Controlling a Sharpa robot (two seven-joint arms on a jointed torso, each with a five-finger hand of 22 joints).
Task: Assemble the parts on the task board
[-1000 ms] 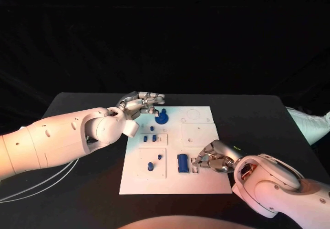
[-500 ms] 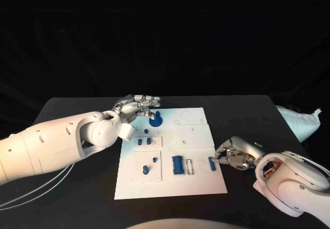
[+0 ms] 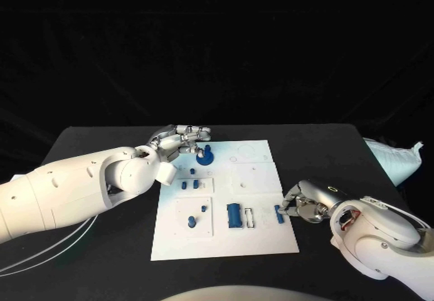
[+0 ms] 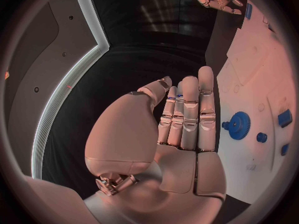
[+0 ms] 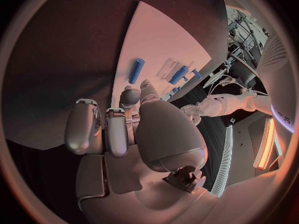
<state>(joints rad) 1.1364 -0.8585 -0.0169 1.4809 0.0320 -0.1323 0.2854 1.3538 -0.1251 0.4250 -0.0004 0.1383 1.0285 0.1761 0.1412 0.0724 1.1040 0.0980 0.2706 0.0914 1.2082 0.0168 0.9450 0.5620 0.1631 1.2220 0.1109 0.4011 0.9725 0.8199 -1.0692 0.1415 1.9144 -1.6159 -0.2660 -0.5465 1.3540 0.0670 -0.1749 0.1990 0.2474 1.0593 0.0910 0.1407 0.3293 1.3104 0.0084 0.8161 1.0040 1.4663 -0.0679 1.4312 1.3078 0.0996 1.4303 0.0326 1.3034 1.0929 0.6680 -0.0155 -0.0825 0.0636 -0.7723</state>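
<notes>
Right hand (image 3: 306, 204) at task board (image 3: 262, 241) right edge.

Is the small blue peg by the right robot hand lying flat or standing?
Lying flat: the blue peg rests lengthwise on the task board, beyond the right robot hand.

No readable text, labels, numbers or brand marks are showing on the task board (image 3: 262, 235), its blue parts (image 3: 234, 215), the table (image 3: 108, 144) or either arm. Only partial lettering is appearing at the right edge of the right wrist view.
</notes>
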